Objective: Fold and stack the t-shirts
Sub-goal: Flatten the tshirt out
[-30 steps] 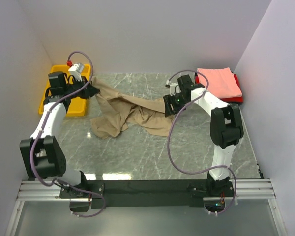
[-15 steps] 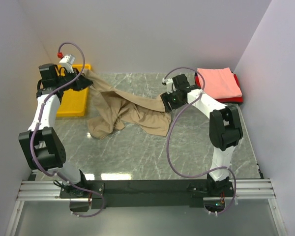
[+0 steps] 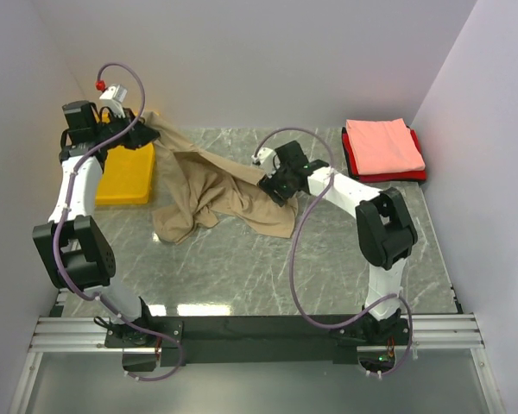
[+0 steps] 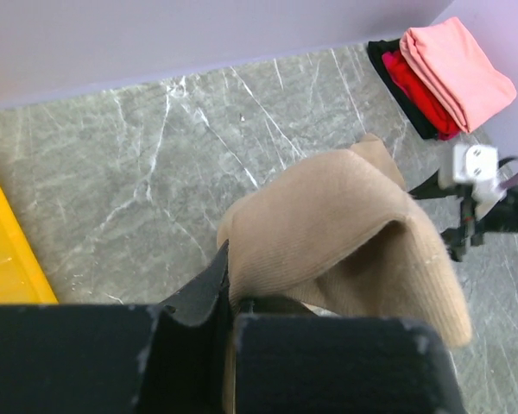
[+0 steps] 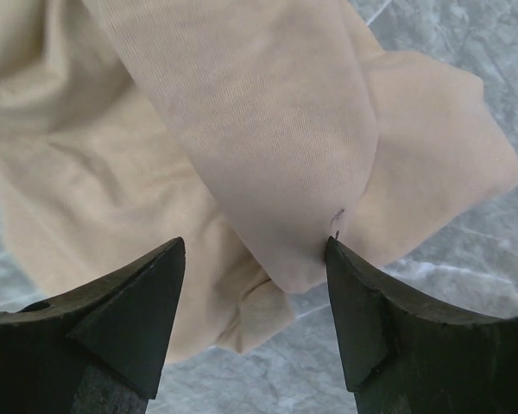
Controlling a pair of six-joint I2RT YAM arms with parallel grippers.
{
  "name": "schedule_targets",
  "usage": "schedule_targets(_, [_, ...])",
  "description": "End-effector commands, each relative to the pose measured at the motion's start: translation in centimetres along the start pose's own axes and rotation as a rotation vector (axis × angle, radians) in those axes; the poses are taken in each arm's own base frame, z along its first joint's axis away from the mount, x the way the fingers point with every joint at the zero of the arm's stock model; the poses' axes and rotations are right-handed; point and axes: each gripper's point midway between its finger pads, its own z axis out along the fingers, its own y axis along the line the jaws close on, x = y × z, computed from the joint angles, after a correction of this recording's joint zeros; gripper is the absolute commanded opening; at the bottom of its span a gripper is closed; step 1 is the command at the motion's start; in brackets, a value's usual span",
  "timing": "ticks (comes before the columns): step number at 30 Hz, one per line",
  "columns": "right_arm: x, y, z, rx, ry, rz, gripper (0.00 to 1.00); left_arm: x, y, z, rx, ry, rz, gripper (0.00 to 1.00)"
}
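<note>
While pinched at one corner, nowhere near folded

From above: clamped shut in the left gripper (image 3: pixel 147 135), one corner of the tan t-shirt (image 3: pixel 224 194), raised at the far left just beside the yellow bin (image 3: pixel 125 177). Trails down from there as a twisted rope into a crumpled heap on the table (image 3: pixel 242 267), left of centre. Meets the right gripper (image 3: pixel 272 184) at the heap's far right edge. Already folded and stacked in the far right corner: pink t-shirt (image 3: pixel 382 145) on top of red t-shirt (image 3: pixel 352 159).

From the left wrist: draped over the closed jaws in a soft ribbed loop. Hangs limp, with no flat panel showing.

From the right wrist: jaws spread wide, fingers (image 5: pixel 134 319) either side of a rounded fold. Nothing clamped, though one tip looks to brush the cloth.

Judged as the spreading-out step, ahead of any fold. Calls next for closing the right claw on a second corner or hem, then drawing the two arms apart to lay the cloth flat. Cannot tell which edge of the shirt lies between the open jaws, so worth checking before pinching.
</note>
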Motion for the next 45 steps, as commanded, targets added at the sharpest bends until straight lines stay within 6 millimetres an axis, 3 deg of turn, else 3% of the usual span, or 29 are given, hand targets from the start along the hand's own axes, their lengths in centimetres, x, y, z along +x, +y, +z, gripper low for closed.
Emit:
schedule_targets(1, [-1.4,-3.3,0.4,0.217,-0.031,-0.092,0.73,-2.8,-0.8,-0.5,0.03,-0.049,0.065,0.01])
schedule_targets(5, [-1.6,-5.8,0.8,0.343,-0.03,-0.068,0.67,-4.1,-0.9,-1.1,0.024,-0.067,0.084,0.01])
schedule_targets(10, [-3.7,-7.5,-1.7,0.416,-0.109,0.004,0.56,-6.2,-1.4,-2.1,0.03,-0.09,0.103,0.01])
schedule_targets(11, [-3.8,-8.2,-2.0,0.429,-0.116,0.038,0.51,-6.4,-1.5,-2.2,0.03,-0.093,0.107,0.01])
schedule_targets(14, [-3.3,-10.3,-1.9,0.457,-0.096,0.094,0.16,-7.3,-1.6,-2.6,0.03,-0.107,0.118,0.01])
schedule_targets(15, [-3.7,-11.1,-1.9,0.463,-0.098,0.108,0.0,-8.0,-1.6,-2.7,0.027,-0.12,0.129,0.01])
schedule_targets(17, [-3.7,-12.4,-2.5,0.474,-0.1,0.139,0.0,-8.7,-1.5,-3.0,0.02,-0.136,0.131,0.01])
schedule_targets(20, [-4.6,-14.8,-5.8,0.503,-0.149,0.155,0.0,-9.9,-1.2,-3.3,0.008,-0.161,0.147,0.01])
schedule_targets(21, [-4.9,-16.1,-8.0,0.53,-0.172,0.164,0.0,-10.5,-1.2,-3.5,0.006,-0.171,0.159,0.01])
schedule_targets(23, [-5.5,-17.2,-10.4,0.549,-0.193,0.15,0.0,-11.1,-1.2,-3.7,0.006,-0.185,0.167,0.01])
schedule_targets(25, [-6.2,-18.0,-14.2,0.569,-0.235,0.144,0.0,-11.4,-1.4,-3.9,0.012,-0.192,0.169,0.01])
schedule_targets(28, [-6.1,-17.7,-18.9,0.58,-0.258,0.095,0.0,-11.0,-2.4,-4.4,0.034,-0.18,0.183,0.01])
schedule_targets(34, [-5.3,-15.8,-27.2,0.668,-0.313,0.065,0.0,-9.6,-6.8,-7.2,0.082,-0.183,0.247,0.01])
schedule_targets(37, [-5.8,-16.2,-31.1,0.759,-0.365,0.096,0.0,-11.2,-8.8,-8.7,0.071,-0.247,0.281,0.01])
schedule_targets(41, [-8.4,-17.4,-36.8,0.883,-0.486,0.113,0.0,-14.7,-10.8,-10.2,0.064,-0.342,0.321,0.01])
schedule_targets(45, [-9.7,-18.7,-38.5,0.951,-0.515,0.088,0.0,-16.4,-10.4,-10.1,0.04,-0.372,0.308,0.01])
